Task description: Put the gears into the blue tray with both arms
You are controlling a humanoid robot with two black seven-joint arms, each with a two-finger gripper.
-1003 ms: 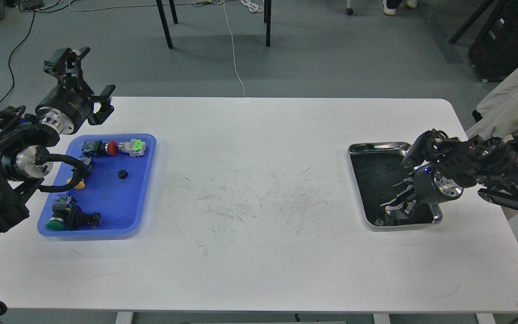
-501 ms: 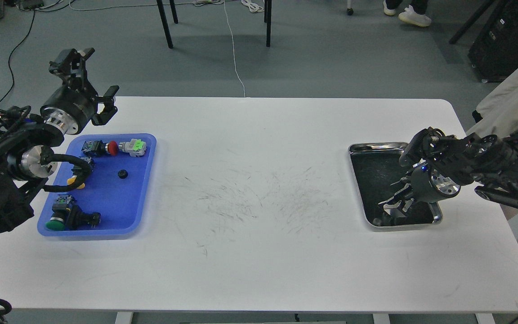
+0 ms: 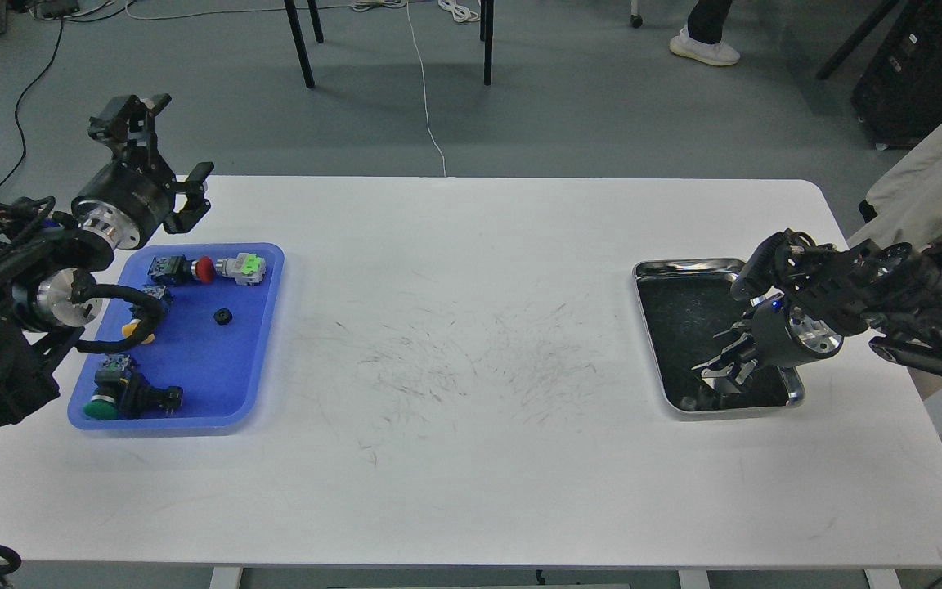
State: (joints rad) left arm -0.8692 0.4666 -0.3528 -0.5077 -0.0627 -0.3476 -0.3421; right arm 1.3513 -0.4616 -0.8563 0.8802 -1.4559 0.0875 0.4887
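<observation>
Head view: one gear (image 3: 223, 316) is seen lying flat in the blue tray (image 3: 262, 343), near its middle, at 9 o'clock on the bench (image 3: 471, 458). It sits apart from the switches (image 3: 208, 268) parked around it. So half the job is judged done.

Second gear: not clearly made out. A small dark lump shows near the bottom-left corner of the metal tray (image 3: 647, 274) at 3 o'clock, but it is too small to be called a gear.

Left hand (image 3: 167, 139) is raised beyond the far-left corner of the blue tray, at about 10 o'clock, fingers spread wide, nothing held.

Right hand (image 3: 724, 368) is down inside the metal tray, tips close to its floor near the front edge. Fingers read as slightly parted; whether anything is pinched between them cannot be told at this size.

Remaining, as judged: second gear to be picked from the metal tray, carried across the bench and dropped in the blue tray.
</observation>
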